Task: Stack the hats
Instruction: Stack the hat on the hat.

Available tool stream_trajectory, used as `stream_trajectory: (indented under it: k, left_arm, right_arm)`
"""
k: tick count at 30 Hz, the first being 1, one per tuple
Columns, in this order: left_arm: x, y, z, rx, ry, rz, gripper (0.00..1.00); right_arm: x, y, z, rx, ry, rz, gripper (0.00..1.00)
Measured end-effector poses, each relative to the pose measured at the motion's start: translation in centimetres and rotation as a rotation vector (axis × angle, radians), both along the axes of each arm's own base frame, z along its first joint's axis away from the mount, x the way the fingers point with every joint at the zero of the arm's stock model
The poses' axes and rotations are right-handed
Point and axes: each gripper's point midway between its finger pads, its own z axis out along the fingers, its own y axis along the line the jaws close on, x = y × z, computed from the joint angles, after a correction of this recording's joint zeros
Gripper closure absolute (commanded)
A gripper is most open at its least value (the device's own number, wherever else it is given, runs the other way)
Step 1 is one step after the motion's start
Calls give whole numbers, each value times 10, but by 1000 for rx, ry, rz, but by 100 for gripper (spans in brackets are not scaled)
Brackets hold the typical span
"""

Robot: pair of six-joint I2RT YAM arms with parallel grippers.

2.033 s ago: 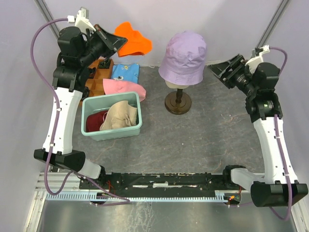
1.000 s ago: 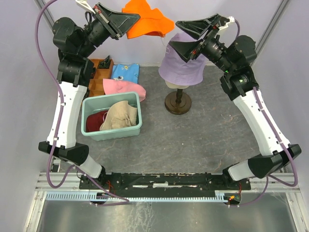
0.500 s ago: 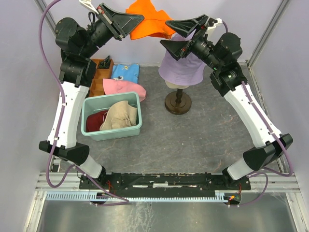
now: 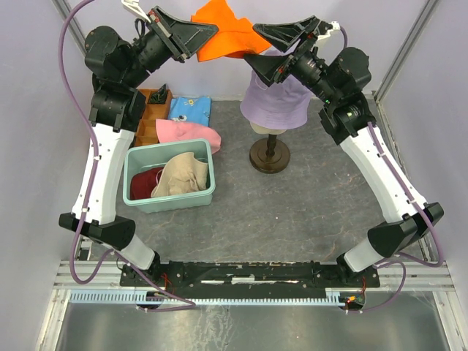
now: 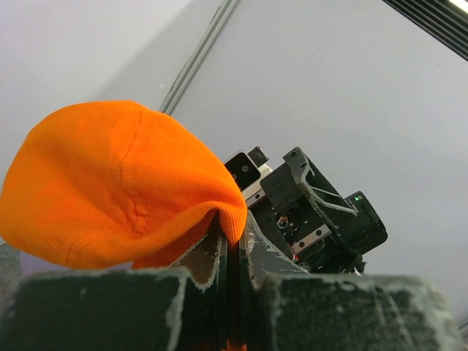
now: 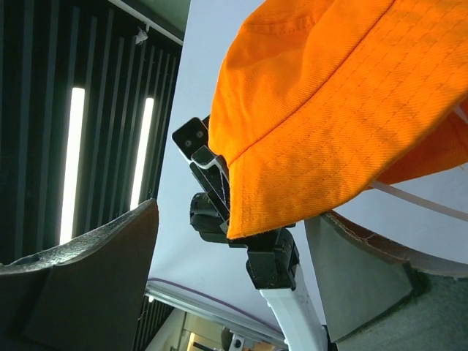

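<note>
My left gripper (image 4: 210, 31) is shut on the brim of the orange hat (image 4: 228, 38) and holds it high in the air, above and left of the lavender hat (image 4: 278, 99). The lavender hat sits on the mannequin head. My right gripper (image 4: 254, 47) is open, its jaws standing above and below the orange hat's right edge. In the left wrist view the brim (image 5: 110, 190) is pinched between the fingers (image 5: 232, 235). In the right wrist view the orange hat (image 6: 351, 110) hangs between my spread fingers (image 6: 95, 270). The pink hat (image 4: 187, 133) lies on the table. The cream-beige hat (image 4: 183, 174) and the dark red hat (image 4: 145, 183) lie in the bin.
A teal bin (image 4: 170, 201) stands at the left. A blue patterned cloth (image 4: 189, 108) and a wooden tray (image 4: 146, 121) lie behind it. The mannequin's dark stand (image 4: 269, 155) is at centre back. Walls close in the cell on three sides.
My left gripper lifted the orange hat up and to the right. My right arm swung in from the right and its open jaws now bracket the hat's edge, higher than two seconds ago.
</note>
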Motion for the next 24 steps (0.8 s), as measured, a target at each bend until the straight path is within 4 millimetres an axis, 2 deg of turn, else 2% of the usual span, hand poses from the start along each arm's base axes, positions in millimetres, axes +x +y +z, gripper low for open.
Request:
stream_trajectory:
  k: [2, 5, 8, 13, 16, 17, 18, 19, 21, 24]
  left_arm:
    - [0, 0, -1, 1, 3, 0, 97]
    - [-1, 0, -1, 2, 4, 0, 97]
    - [-6, 2, -2, 2, 7, 0, 97]
    - [-17, 5, 2, -1, -4, -1, 97]
    - [-23, 7, 5, -3, -12, 0, 97]
    - [-24, 8, 5, -4, -16, 0, 97]
    - [-25, 8, 6, -5, -18, 0, 97]
    - [-25, 8, 6, -4, -20, 0, 97]
    - [-25, 8, 7, -1, -27, 4, 87]
    - [-22, 9, 5, 14, -38, 15, 60]
  right_arm:
    - [0, 0, 0, 1, -1, 0, 15]
    - [1, 0, 0, -1, -1, -3, 25]
    - [5, 2, -1, -9, -8, -11, 42]
    - [23, 8, 5, -26, -40, -38, 70]
    - [31, 8, 9, -45, -59, -58, 82]
    - [33, 6, 13, -47, -69, -67, 94]
    - [36, 5, 16, -48, -79, -75, 100]
    - [38, 2, 21, -48, -93, -85, 100]
    - [39, -1, 30, -46, -122, -95, 100]
    - [38, -2, 38, -56, -152, -105, 100]
